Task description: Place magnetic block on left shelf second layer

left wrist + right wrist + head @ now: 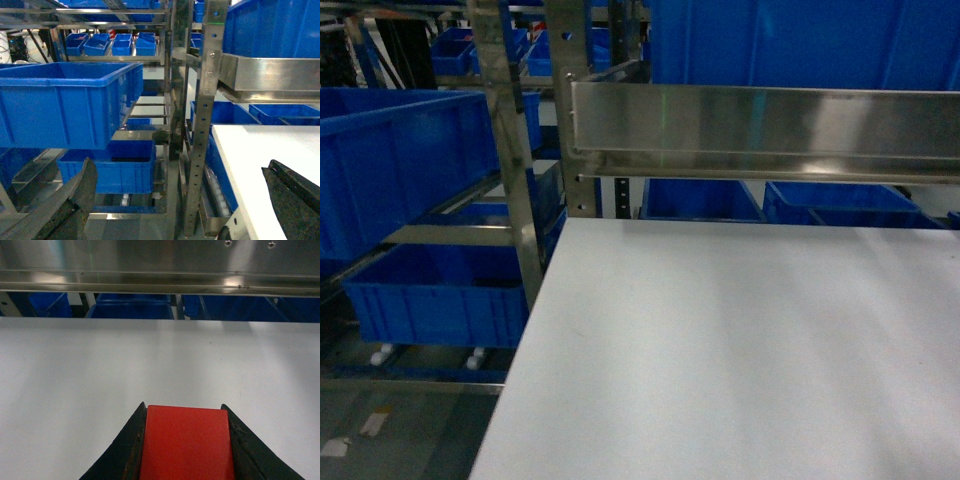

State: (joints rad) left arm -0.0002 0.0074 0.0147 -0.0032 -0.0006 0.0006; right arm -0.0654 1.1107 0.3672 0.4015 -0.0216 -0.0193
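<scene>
My right gripper [186, 440] is closed on the red magnetic block [186, 442], a black finger pressed to each side so it rides securely, low over the white tabletop [150, 360]. My left gripper [175, 200] hangs wide open and empty. The left shelf [200, 125], the steel rack holding blue bins [65, 100], stands ahead of the left gripper, so I judge the block must cross over.

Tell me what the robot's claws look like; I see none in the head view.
They show only in the wrist views. The left claw has two dark, nearly black fingers, broad, tapering and worn-looking. The right claw has the same dark fingers, curving outward toward the base, edges scuffed brownish. No cables or markings are visible.
</scene>
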